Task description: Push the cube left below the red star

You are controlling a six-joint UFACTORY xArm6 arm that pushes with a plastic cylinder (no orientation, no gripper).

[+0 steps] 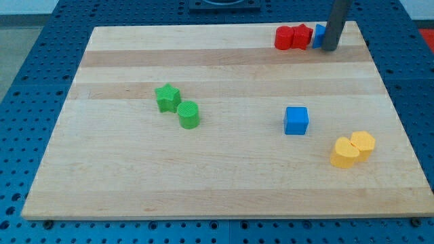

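Note:
A blue cube [296, 120] sits on the wooden board [224, 176] right of centre. Two red blocks stand touching near the view's top right: the left one [284, 37] and the right one [300, 36]; which is the star I cannot tell for sure. A second blue block [318, 35] touches the right red block and is partly hidden by my rod. My tip [329, 49] rests just right of that blue block, far above and right of the blue cube.
A green star [167, 97] and a green cylinder [188, 114] lie together left of centre. Two yellow blocks [352, 149] sit touching near the board's right edge, below and right of the blue cube.

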